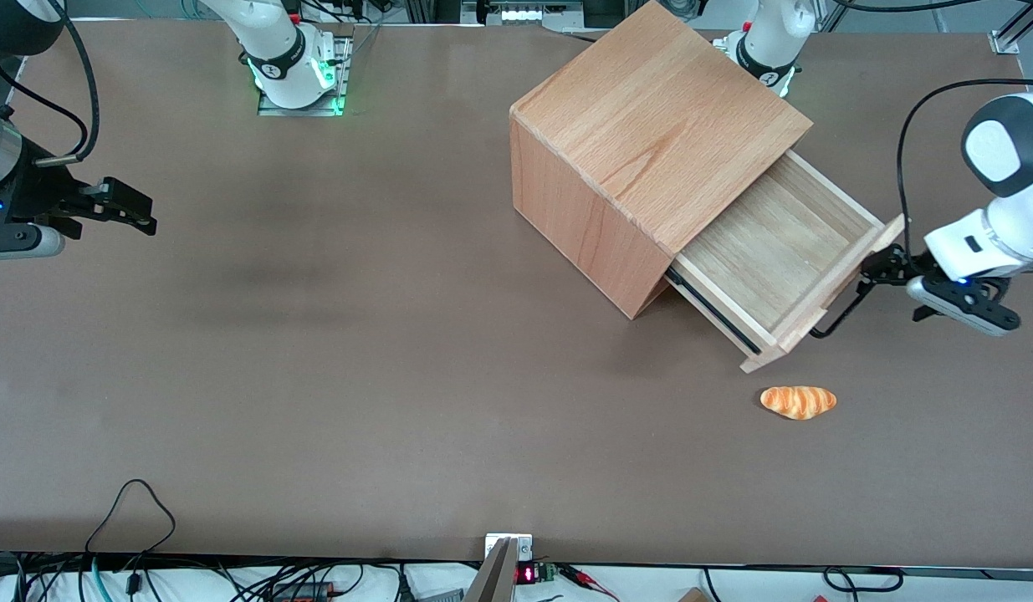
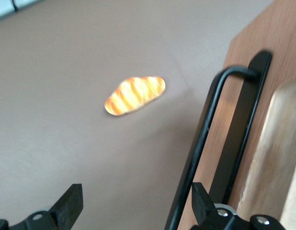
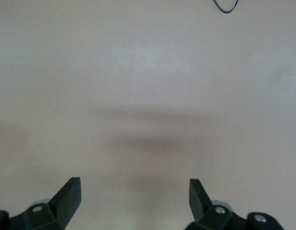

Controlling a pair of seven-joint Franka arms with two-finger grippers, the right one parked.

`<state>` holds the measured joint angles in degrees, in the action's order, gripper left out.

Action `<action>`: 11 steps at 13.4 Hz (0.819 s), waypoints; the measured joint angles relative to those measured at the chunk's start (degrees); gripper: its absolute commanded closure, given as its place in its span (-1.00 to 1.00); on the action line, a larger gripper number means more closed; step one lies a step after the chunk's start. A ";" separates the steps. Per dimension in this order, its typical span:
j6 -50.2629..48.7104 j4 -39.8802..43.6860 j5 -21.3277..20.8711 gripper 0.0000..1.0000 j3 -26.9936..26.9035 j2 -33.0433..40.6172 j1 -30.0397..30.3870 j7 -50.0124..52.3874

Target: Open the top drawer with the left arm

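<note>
The wooden cabinet (image 1: 641,125) stands on the table toward the working arm's end. Its top drawer (image 1: 775,242) is pulled well out, and the tray inside is bare. The thin black handle (image 1: 842,311) sticks out from the drawer front. My left arm's gripper (image 1: 880,267) is at the end of the handle farther from the front camera. In the left wrist view the gripper (image 2: 137,191) is open, its fingers (image 2: 71,203) wide apart. The handle bar (image 2: 200,139) runs between them, close beside one finger, in front of the drawer front (image 2: 282,28).
A small orange bread roll (image 1: 798,401) (image 2: 135,95) lies on the brown table (image 1: 399,334), nearer the front camera than the drawer's corner. Cables hang along the table's near edge.
</note>
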<state>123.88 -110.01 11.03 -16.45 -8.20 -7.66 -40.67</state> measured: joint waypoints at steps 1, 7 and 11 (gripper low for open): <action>-0.05 1.36 0.00 -1.00 -0.08 -0.04 0.00 0.13; -9.51 8.20 -0.20 -1.00 -0.25 1.95 0.00 9.32; -19.10 9.20 -7.67 -1.00 0.09 8.66 -0.04 21.84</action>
<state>104.77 -100.81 3.36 -16.36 0.46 -7.70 -18.83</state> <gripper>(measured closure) 0.000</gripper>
